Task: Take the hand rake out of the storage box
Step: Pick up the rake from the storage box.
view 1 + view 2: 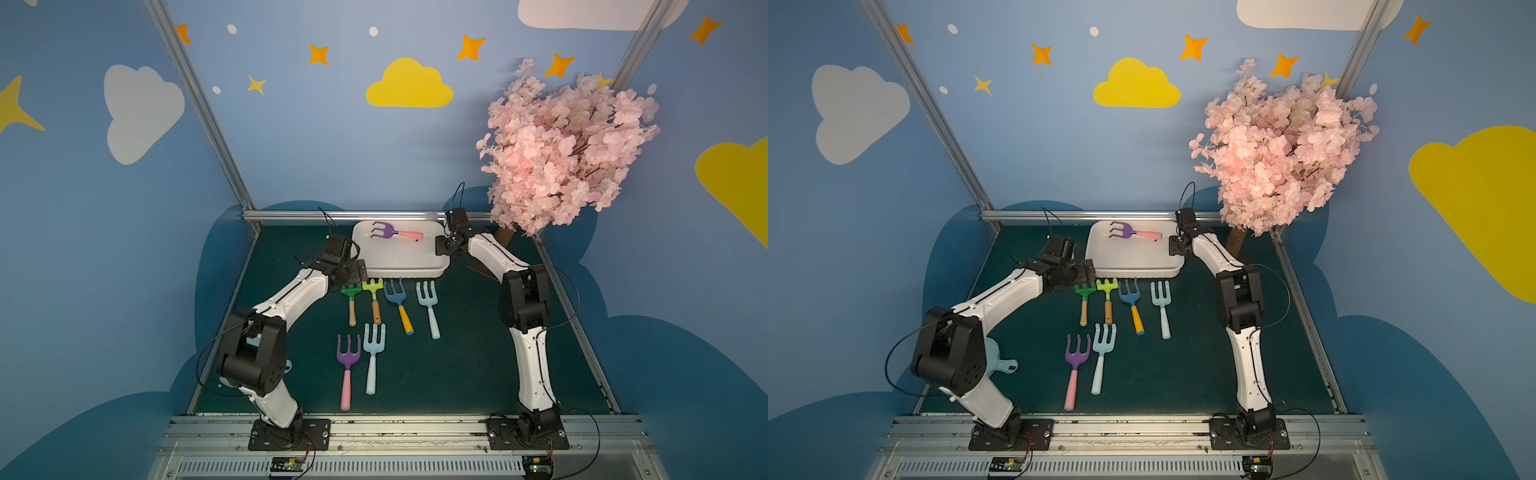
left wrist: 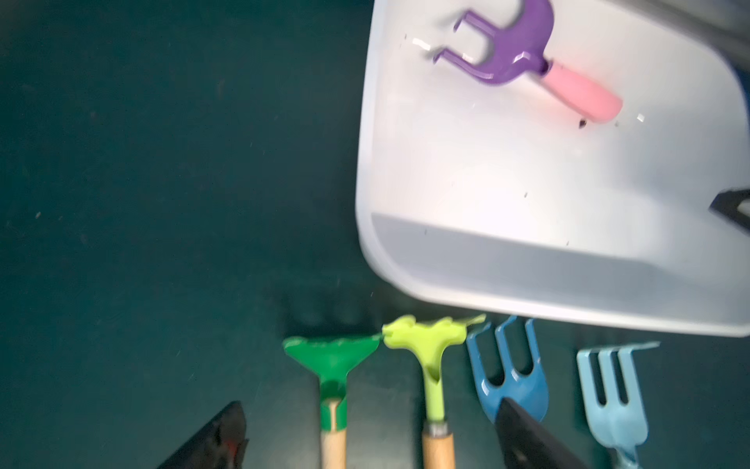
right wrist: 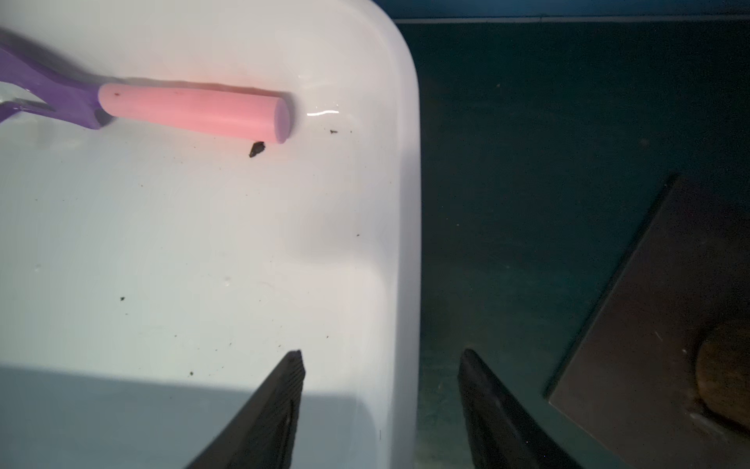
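The hand rake [image 1: 395,233] [image 1: 1136,232], purple-headed with a pink handle, lies alone at the back of the white storage box [image 1: 399,272] [image 1: 1133,272]. My left gripper [image 1: 357,276] [image 2: 371,406] hovers open and empty by the box's [image 2: 527,300] front left corner, above the green and lime rake heads; the hand rake [image 2: 527,61] is well beyond it. My right gripper [image 1: 440,247] [image 3: 382,353] is open astride the box's right rim [image 3: 410,203], one finger over the inside, one outside. The pink handle [image 3: 195,107] lies ahead of it, untouched.
Several rakes lie on the green mat before the box: green [image 1: 351,303], lime [image 1: 374,299], blue [image 1: 399,305], light blue [image 1: 430,307], purple [image 1: 347,370], pale blue [image 1: 372,357]. A pink blossom tree [image 1: 561,153] stands back right, its base plate [image 3: 649,325] near my right gripper.
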